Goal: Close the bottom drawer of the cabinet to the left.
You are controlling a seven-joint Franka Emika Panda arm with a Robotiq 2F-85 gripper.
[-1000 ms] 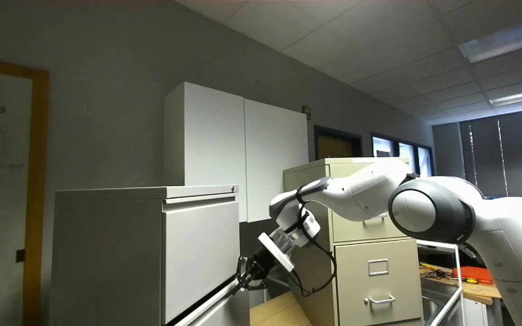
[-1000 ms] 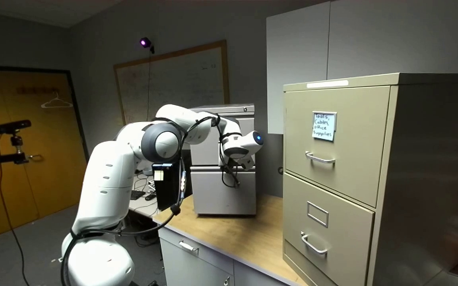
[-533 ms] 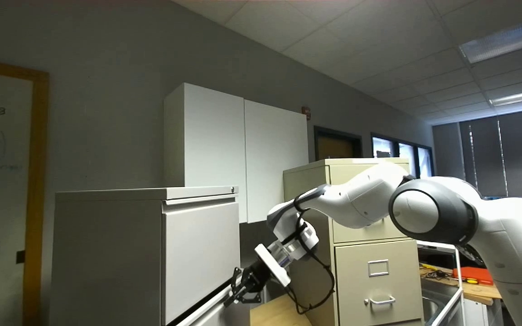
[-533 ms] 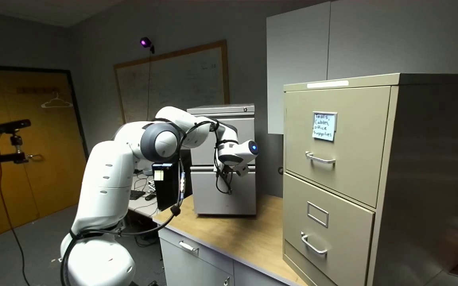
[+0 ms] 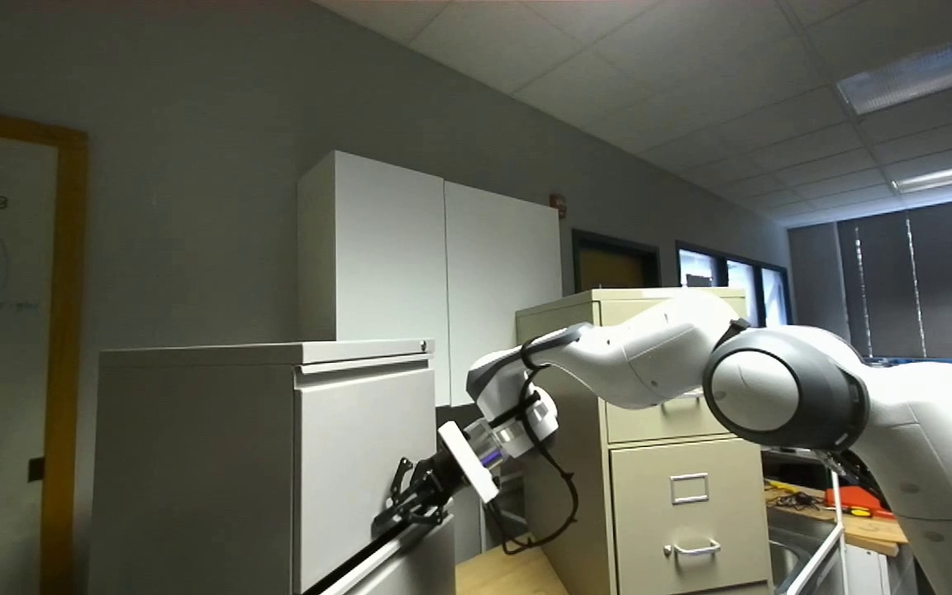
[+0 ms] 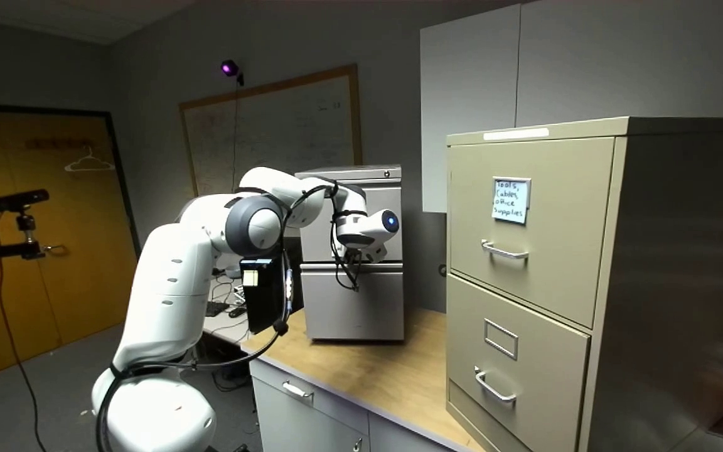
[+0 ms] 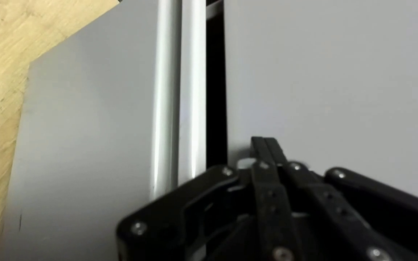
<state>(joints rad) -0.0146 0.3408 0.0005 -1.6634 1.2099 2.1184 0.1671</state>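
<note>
The gripper (image 7: 265, 142) is squeezed all the way in, its two fingers (image 7: 272, 203) side by side, and it is empty. In the wrist view its end is right by the flat front of the top drawer (image 7: 332, 83), next to the dark gap (image 7: 216, 94). I can't tell if it touches. The bottom drawer (image 6: 361, 314) is just below that gap and pokes out a little. It is the low part of the pale cabinet (image 5: 269, 471), which stands on the counter (image 6: 412, 364), far and left of the near beige filing cabinet (image 6: 587, 270).
</note>
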